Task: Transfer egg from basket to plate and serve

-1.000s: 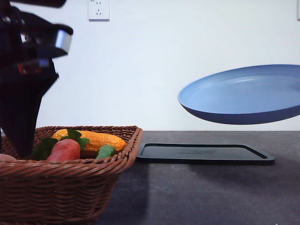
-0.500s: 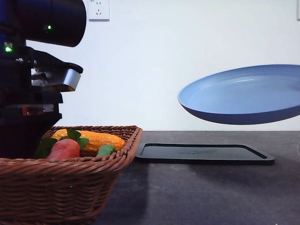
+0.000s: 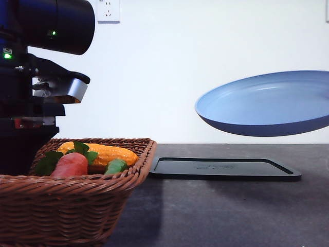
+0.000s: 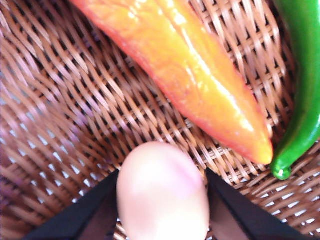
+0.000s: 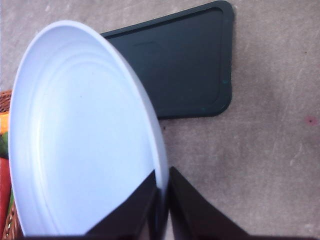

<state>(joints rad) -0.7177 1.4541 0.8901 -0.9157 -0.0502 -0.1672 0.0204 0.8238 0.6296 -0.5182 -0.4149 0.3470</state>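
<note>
Left gripper (image 4: 162,210) down inside the basket (image 3: 77,206), fingers clamped on either side of the egg (image 4: 162,195), beside an orange pepper (image 4: 190,75). Right gripper (image 5: 162,210) pinched on the plate (image 3: 267,105) rim, plate held tilted above the black tray (image 3: 223,169).

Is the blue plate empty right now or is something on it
Empty. The plate hangs above the tray, its rim pinched by the right claw, with a bare inner surface in the right wrist view.

In the front view the left arm (image 3: 31,87) hides the egg; the plate (image 3: 267,105) runs past the right edge.
</note>
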